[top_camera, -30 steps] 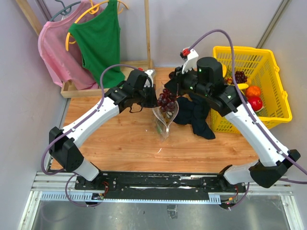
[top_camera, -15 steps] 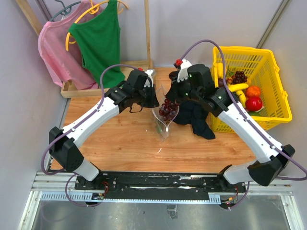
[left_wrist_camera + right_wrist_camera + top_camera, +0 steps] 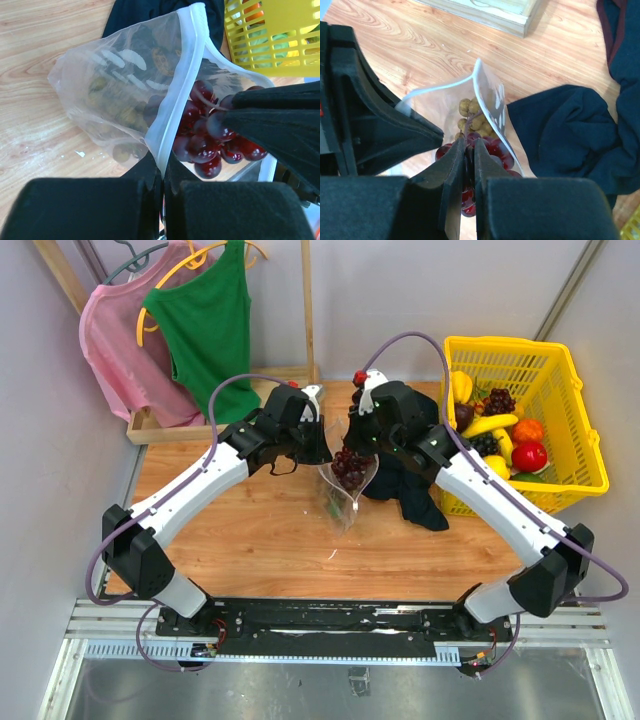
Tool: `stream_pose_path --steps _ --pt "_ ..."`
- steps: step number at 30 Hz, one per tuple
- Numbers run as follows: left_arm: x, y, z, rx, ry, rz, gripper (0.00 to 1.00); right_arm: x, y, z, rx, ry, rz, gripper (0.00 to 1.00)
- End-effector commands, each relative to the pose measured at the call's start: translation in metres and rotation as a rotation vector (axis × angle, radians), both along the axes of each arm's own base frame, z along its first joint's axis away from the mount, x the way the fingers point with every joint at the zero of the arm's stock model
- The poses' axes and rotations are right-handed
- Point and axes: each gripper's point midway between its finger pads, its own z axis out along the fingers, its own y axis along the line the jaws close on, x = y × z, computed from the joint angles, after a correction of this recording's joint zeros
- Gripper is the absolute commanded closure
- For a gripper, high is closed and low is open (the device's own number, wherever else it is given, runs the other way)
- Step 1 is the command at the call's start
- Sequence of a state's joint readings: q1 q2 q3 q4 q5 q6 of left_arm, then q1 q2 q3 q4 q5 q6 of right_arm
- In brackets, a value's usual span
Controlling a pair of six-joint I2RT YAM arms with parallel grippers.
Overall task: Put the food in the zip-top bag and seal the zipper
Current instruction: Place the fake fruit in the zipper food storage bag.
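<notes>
The zip-top bag (image 3: 341, 495) stands on the table with its mouth held up and open. My left gripper (image 3: 318, 450) (image 3: 163, 172) is shut on the bag's rim, pinching the white zipper (image 3: 182, 75). A tan longan cluster (image 3: 472, 117) (image 3: 120, 115) lies inside the bag. My right gripper (image 3: 356, 445) (image 3: 469, 145) is shut on the stem of the dark purple grapes (image 3: 347, 468) (image 3: 205, 145), which hang in the bag's mouth (image 3: 487, 100). A banana (image 3: 490, 425), a lemon (image 3: 460, 387) and a red apple (image 3: 532, 456) lie in the yellow basket.
The yellow lattice basket (image 3: 585, 465) stands at the right, with more fruit in it. A dark navy cloth (image 3: 412, 488) lies between the bag and the basket. A wooden frame (image 3: 160, 427) with a pink and a green top on hangers stands at the back left.
My right gripper has carried the grapes down into the bag's mouth. The left gripper has kept its hold on the rim.
</notes>
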State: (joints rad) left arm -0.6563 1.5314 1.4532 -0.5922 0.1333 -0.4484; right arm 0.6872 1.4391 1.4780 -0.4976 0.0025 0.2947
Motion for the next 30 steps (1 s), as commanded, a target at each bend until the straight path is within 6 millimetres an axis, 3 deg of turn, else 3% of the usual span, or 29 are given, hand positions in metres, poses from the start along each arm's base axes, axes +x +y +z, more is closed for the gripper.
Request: stream_pose_path --steps 1,9,14,18,22,26,30 --pt "0.001 -0.001 0.014 -0.025 -0.043 -0.026 1.00 0.009 0.025 0.009 0.034 -0.085 0.024 0.99" --pt "-0.001 0.001 0.013 -0.020 -0.044 -0.029 1.00 0.027 0.041 -0.007 0.049 -0.158 0.001 0.97" --pt "-0.002 0.002 0.010 -0.012 -0.042 -0.029 1.00 0.031 0.052 -0.017 0.047 -0.167 0.034 0.86" --pt "-0.001 0.003 0.009 -0.007 -0.042 -0.025 1.00 0.029 0.056 -0.010 0.061 -0.187 0.067 0.67" --pt "-0.001 0.005 0.007 0.000 -0.043 -0.016 1.00 0.026 0.053 0.001 0.048 -0.208 0.083 0.54" --pt "0.001 0.008 0.006 0.011 -0.046 0.001 1.00 0.019 0.045 0.011 0.021 -0.220 0.104 0.45" --pt "0.001 0.009 0.007 0.009 -0.048 0.009 1.00 0.012 0.032 0.021 -0.012 -0.224 0.097 0.43"
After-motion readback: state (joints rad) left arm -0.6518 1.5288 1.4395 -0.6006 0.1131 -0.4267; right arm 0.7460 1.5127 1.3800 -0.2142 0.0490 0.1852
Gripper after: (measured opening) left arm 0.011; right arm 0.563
